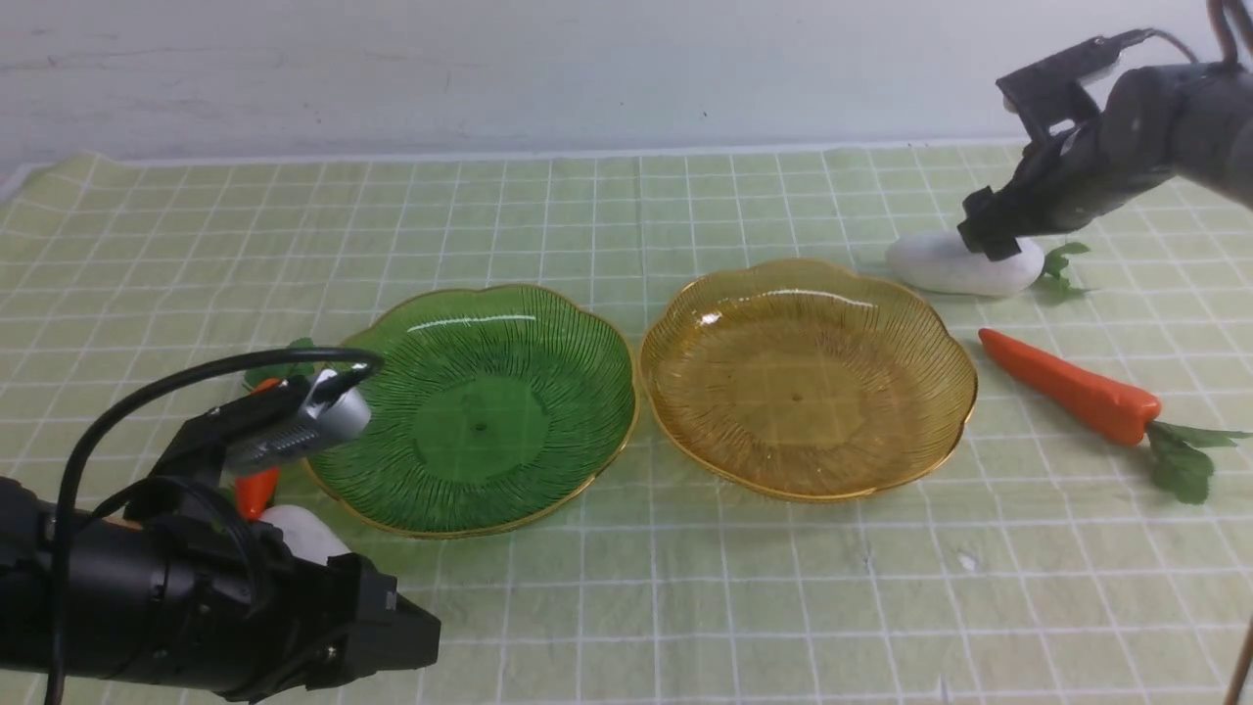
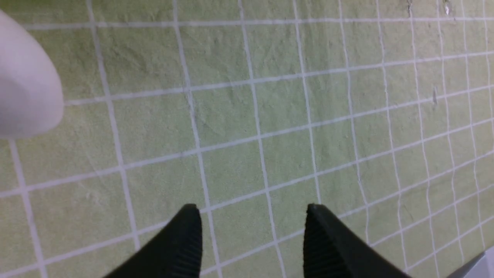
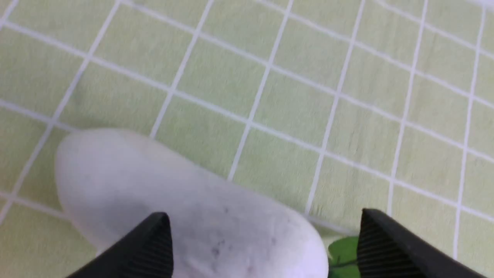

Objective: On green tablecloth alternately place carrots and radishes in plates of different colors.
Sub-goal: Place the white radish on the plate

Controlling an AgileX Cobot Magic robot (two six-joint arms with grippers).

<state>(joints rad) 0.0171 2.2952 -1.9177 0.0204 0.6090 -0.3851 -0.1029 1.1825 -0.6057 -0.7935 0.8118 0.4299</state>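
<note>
Nearest the camera, the left arm is seen low over the green tablecloth (image 1: 685, 587), which covers the table. The left end effector (image 2: 252, 210) is held partly spread, with only bare cloth visible between its fingers; nothing is gripped. Just beside it, the near radish (image 1: 303, 534) lies on the cloth, half hidden behind the arm in the front view. The left carrot (image 1: 256, 490) is found right behind that radish, largely covered by the wrist camera, close to the left rim of the green plate (image 1: 480, 411).

The green plate is set in the middle of the cloth, and the amber plate (image 1: 808, 377) is placed to its right, the two rims nearly touching. To the right of the amber plate, the right carrot (image 1: 1072, 387) lies on the cloth, its tip pointed toward the back and its leaves toward the right edge.

Farther back, the far radish (image 1: 940, 264) rests on the cloth behind the amber plate's right side. The right end effector (image 3: 263, 214) is lowered over it with its fingers spread wide; whether the radish is touched cannot be told. All four vegetables are thus found outside the plates.
</note>
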